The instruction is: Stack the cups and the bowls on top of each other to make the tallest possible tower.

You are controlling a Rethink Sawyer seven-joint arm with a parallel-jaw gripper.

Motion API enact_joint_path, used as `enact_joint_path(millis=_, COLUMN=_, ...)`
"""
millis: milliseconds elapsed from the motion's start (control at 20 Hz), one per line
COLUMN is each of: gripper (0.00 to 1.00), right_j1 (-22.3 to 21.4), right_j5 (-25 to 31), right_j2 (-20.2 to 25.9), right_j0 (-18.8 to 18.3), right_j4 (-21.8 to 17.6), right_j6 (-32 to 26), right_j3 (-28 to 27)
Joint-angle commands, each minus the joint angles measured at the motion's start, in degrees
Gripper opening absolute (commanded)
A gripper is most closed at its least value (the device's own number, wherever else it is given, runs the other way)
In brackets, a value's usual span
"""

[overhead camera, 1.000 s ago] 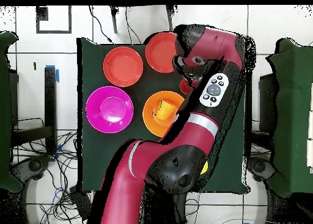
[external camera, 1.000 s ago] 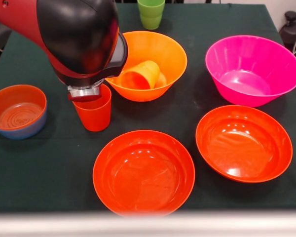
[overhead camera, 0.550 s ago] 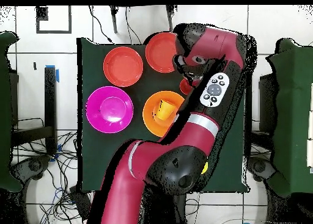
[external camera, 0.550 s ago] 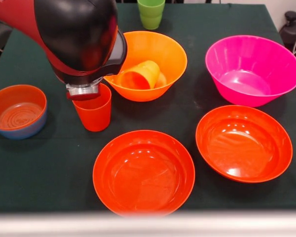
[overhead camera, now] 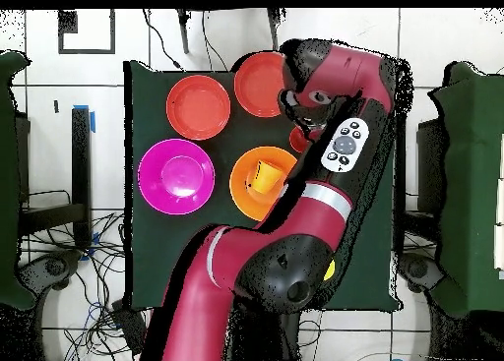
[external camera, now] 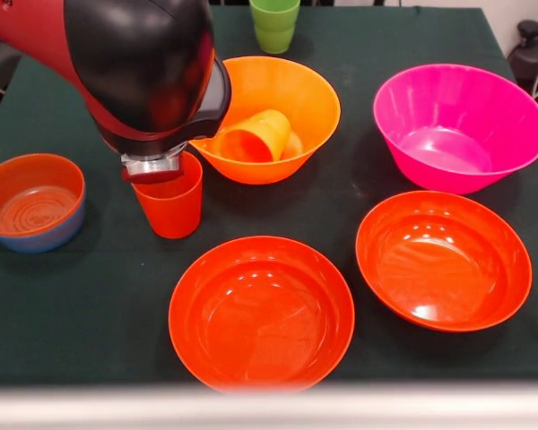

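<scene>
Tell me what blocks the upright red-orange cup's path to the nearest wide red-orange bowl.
Nothing visible: only bare green cloth lies between the red-orange cup and the wide red-orange bowl. The claw sits at the cup's rim.

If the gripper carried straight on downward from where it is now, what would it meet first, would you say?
Most likely the red-orange cup: the gripper sits right at its rim, pointing down into it. The arm hides the jaws, so the exact line is uncertain.

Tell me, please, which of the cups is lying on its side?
The orange cup inside the big orange bowl; the red-orange cup and green cup stand upright.
</scene>
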Motion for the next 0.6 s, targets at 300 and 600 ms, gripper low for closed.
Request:
enact_joint_path(millis=300, gripper=1.00, right_j1=4.86, right_j5=-3.04, right_j2=3.95, right_j0=-0.31, right_j4=-4.17, right_j6=1.92, right_j3=4.38)
enact_joint_path(millis=600, gripper=1.00, right_j1=5.18, right_j5=-2.40, right_j2=1.81, right_j0=-0.38, right_j4=-6.09, right_j6=-0.13, right_j3=3.37)
